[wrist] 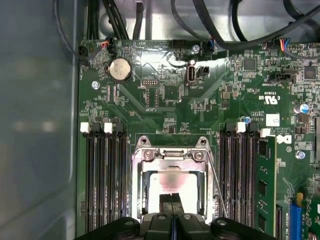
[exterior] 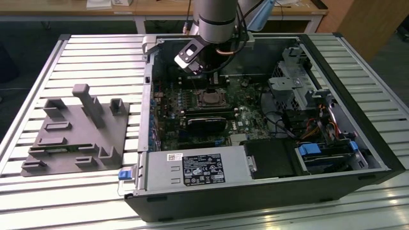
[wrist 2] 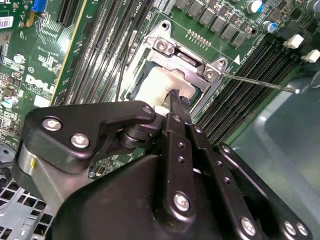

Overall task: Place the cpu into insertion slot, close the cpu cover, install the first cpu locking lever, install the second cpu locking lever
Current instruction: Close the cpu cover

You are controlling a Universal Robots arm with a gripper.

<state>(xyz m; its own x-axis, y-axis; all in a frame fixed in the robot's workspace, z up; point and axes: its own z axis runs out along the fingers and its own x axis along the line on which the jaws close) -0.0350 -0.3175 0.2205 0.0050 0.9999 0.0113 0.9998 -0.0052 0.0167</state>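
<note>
Your one gripper (wrist: 172, 201) comes nearest in the first wrist view. Its two fingers (wrist: 166, 200) are pressed together at the tips with nothing between them. The tips sit over one edge of the cpu (wrist: 170, 182); you cannot tell whether they touch it.

The one cpu lies pale face up in the slot (wrist: 146, 192), at the middle of the board (wrist: 130, 107). One cover (wrist: 204, 182) lies as a silver frame around it, with two screws (wrist: 147, 155) at one end.

In the second wrist view you see one thin lever (wrist 2: 260, 83). It runs from the cover's corner out across the memory slots (wrist 2: 252, 60) and ends in a small knob. Whether it is latched you cannot tell. Two banks of memory slots flank the slot, one on each side.

Beyond them, one coin cell (wrist: 120, 70) sits near a corner of the board.

In the exterior view the arm reaches down into one open case (exterior: 255, 191) on the slatted table (exterior: 96, 62). One grey fixture (exterior: 76, 139) rests toward the table's edge at the exterior view's left.
</note>
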